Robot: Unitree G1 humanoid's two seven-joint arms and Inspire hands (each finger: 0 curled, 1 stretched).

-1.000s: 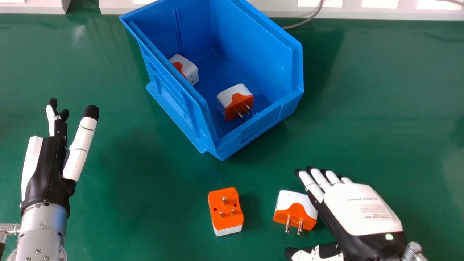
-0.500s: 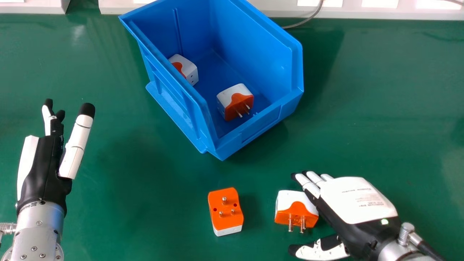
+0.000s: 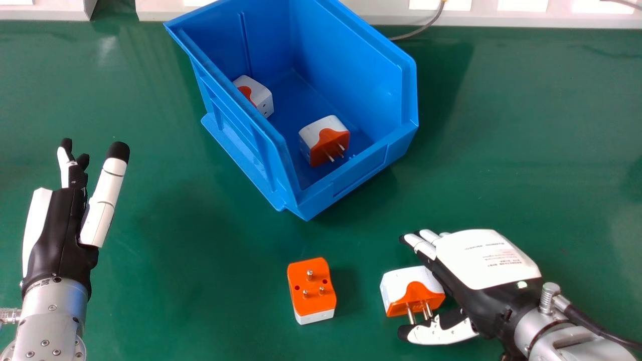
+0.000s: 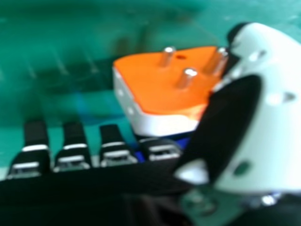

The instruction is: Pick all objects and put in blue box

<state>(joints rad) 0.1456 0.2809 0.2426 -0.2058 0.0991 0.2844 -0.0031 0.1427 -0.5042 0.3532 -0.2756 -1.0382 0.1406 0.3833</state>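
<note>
Box (image 3: pixel 358 168): upper centre of the head view, on the green table (image 3: pixel 200 301). Two adapters inside: one (image 3: pixel 262 98) by the box's left wall, the other (image 3: pixel 321 135) nearer the front wall, pins toward lower right.

Two adapters outside, on the table. Centre adapter (image 3: pixel 311 288): bottom centre of frame, orange pin face up, well apart from both hands. Right-hand adapter (image 3: pixel 409 286): lower right of frame, pins toward the bottom edge, between the fingers and thumb of the right hand (image 3: pixel 484 255).

Right hand: fingers extended, thumb apart from them, its tip just beside the pins. Right hand view: three pins on the orange face, thumb close alongside; contact cannot be told.

Left hand (image 3: pixel 60 230): left edge of frame, fingers extended, thumb spread away, nothing held.
</note>
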